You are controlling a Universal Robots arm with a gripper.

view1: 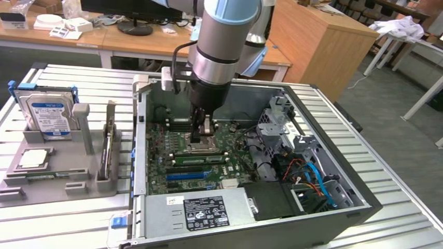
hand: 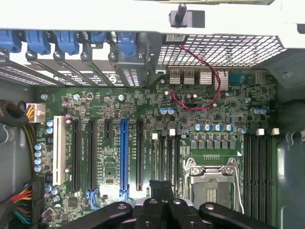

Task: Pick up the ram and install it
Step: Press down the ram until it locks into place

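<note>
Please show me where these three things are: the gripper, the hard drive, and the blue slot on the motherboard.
gripper [view1: 205,136], exterior view, tips of its shut fingers above the motherboard.
hard drive [view1: 47,114], exterior view, middle of its white label.
blue slot [hand: 124,160], wrist view, middle of its length.

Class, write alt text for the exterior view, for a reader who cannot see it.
A robot arm reaches down into an open computer case, its shut end effector just above the motherboard near the processor socket. On the exterior view's left, a grey holder carries a blue-labelled hard drive.
</note>
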